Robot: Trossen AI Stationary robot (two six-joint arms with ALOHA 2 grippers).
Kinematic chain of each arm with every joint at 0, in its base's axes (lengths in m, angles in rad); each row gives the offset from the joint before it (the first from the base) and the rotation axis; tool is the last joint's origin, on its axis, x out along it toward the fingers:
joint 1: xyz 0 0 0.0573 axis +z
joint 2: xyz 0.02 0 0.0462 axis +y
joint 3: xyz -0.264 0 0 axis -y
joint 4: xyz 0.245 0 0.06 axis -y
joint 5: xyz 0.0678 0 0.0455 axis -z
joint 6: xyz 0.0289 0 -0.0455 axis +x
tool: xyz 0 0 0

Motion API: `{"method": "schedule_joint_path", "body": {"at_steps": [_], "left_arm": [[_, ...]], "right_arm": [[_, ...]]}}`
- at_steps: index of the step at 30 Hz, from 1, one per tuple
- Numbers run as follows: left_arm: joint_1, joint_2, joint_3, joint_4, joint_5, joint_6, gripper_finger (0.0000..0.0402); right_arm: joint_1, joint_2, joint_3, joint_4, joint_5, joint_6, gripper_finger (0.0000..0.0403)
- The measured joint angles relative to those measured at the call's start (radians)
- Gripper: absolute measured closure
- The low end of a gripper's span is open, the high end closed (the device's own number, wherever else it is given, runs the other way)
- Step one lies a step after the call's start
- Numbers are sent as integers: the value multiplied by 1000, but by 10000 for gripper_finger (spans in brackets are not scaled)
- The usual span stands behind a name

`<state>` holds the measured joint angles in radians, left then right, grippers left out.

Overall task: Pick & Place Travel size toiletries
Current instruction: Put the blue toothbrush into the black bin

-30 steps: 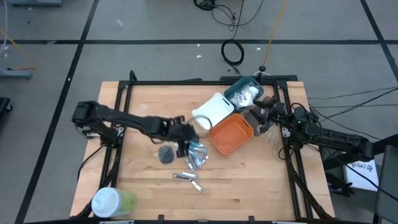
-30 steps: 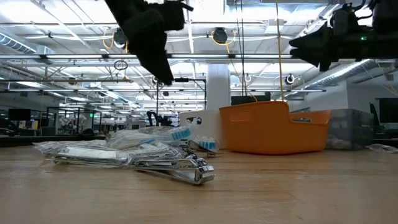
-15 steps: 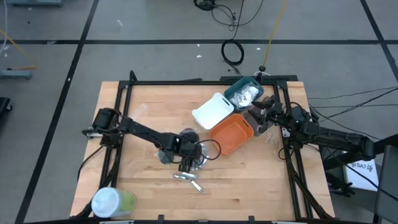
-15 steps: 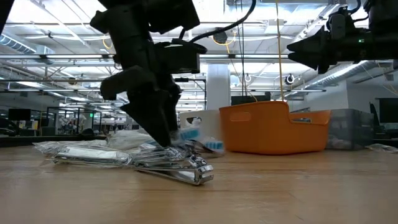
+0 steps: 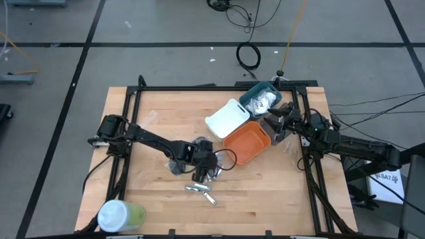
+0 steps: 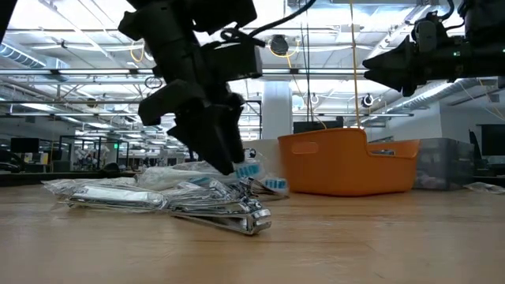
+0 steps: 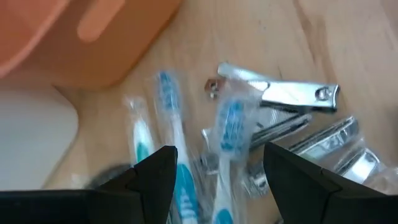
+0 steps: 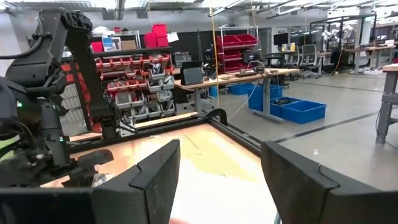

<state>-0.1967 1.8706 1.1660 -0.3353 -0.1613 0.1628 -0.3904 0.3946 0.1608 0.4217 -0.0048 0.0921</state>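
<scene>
The travel size toiletries lie in a heap (image 5: 207, 178) on the wood table. The heap holds clear-wrapped blue-white sticks (image 7: 231, 124), silver clippers (image 7: 297, 96) and crinkly packets (image 6: 102, 193). My left gripper (image 5: 202, 174) is open and slants down into the heap. In the left wrist view its fingers stand on either side of the blue-white sticks (image 7: 168, 130). My right gripper (image 5: 272, 127) hangs open, raised above the table beside the orange bin, with nothing between its fingers. My left gripper has its fingertips (image 6: 235, 164) down among the wrapped sticks at the top of the heap, coming from above at a slant. Its jaws are apart, and I cannot tell whether a finger touches a wrapper.
An orange bin (image 5: 247, 143), a white bin (image 5: 227, 118) and a teal bin (image 5: 261, 99) holding packets stand at the far right. A large white-and-green cylinder (image 5: 119, 216) lies at the near left corner. A black frame borders the table.
My left gripper has come down from well above the table onto the heap, moving toward the near edge and rolling its wrist. It has kept almost still over the last half second, its jaws staying apart.
</scene>
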Motion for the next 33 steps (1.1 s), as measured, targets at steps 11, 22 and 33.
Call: {"method": "schedule_joint_path", "body": {"at_steps": [11, 22, 33], "left_arm": [[20, 61, 0, 96, 100, 43, 168], [20, 66, 0, 99, 93, 59, 261], [28, -21, 0, 16, 88, 113, 363]], "right_arm": [[0, 4, 0, -4, 1, 0, 190], [0, 7, 0, 0, 2, 0, 190], [0, 12, 0, -2, 3, 0, 190]]}}
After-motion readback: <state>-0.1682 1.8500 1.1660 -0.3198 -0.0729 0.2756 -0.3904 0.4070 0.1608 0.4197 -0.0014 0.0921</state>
